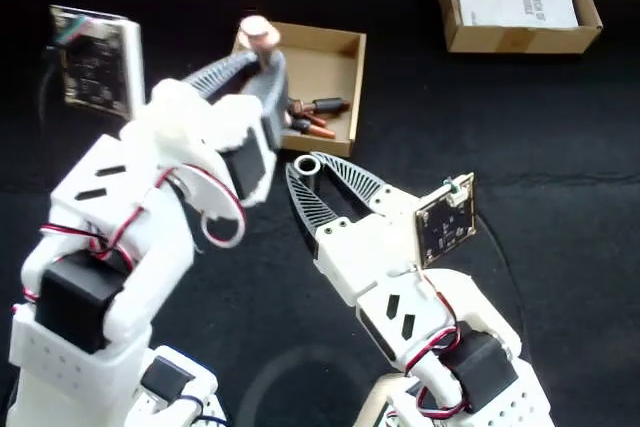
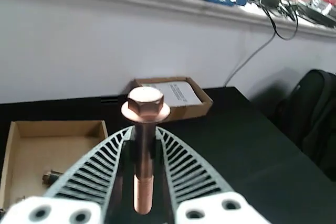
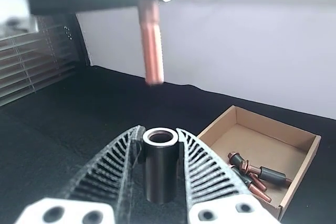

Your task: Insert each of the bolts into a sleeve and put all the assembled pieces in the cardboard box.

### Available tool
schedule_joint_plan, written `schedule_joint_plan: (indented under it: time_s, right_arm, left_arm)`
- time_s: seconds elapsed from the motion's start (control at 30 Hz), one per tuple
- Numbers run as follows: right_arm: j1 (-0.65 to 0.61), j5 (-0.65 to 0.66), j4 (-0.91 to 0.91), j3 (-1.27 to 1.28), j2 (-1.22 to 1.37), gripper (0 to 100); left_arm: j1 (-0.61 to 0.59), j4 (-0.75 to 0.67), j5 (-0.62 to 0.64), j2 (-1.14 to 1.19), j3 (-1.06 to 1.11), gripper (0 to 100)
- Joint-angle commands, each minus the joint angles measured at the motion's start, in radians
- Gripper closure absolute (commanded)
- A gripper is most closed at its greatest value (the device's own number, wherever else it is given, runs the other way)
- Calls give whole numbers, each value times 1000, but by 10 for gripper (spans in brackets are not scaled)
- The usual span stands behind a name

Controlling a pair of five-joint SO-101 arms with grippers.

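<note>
Above the right tool's (image 3: 160, 132) sleeve (image 3: 160, 174), the left tool (image 2: 144, 132) grips a bolt (image 2: 145, 106).

I see open air between the bolt (image 3: 151, 40) tip and the sleeve (image 3: 160, 166) mouth. From above, the cardboard box (image 1: 325, 67) crowds the sleeve's 12 o'clock, and bare table (image 1: 540, 147) lies toward 3 o'clock.

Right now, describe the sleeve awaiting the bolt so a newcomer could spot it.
Start at the cardboard box holding assembled pieces; just below it in the high view is the right pincer. The sleeve stands upright in its grip: a short black tube, bore empty, unlike the bolted ones lying in the box.
</note>
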Motion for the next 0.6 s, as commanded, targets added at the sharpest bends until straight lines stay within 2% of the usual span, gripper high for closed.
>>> schedule_joint_plan:
  time_s: [0.0, 0.3, 0.57]
  right_arm:
    - [12, -6, 4, -5, -12, 991]
    - [15, -5, 4, 35, -12, 991]
    - [15, -3, -1, 35, -12, 991]
  left_arm:
    - [33, 20, 6, -21, -50, 991]
    - [41, 25, 6, -21, -45, 991]
    - [81, 95, 6, -22, -41, 991]
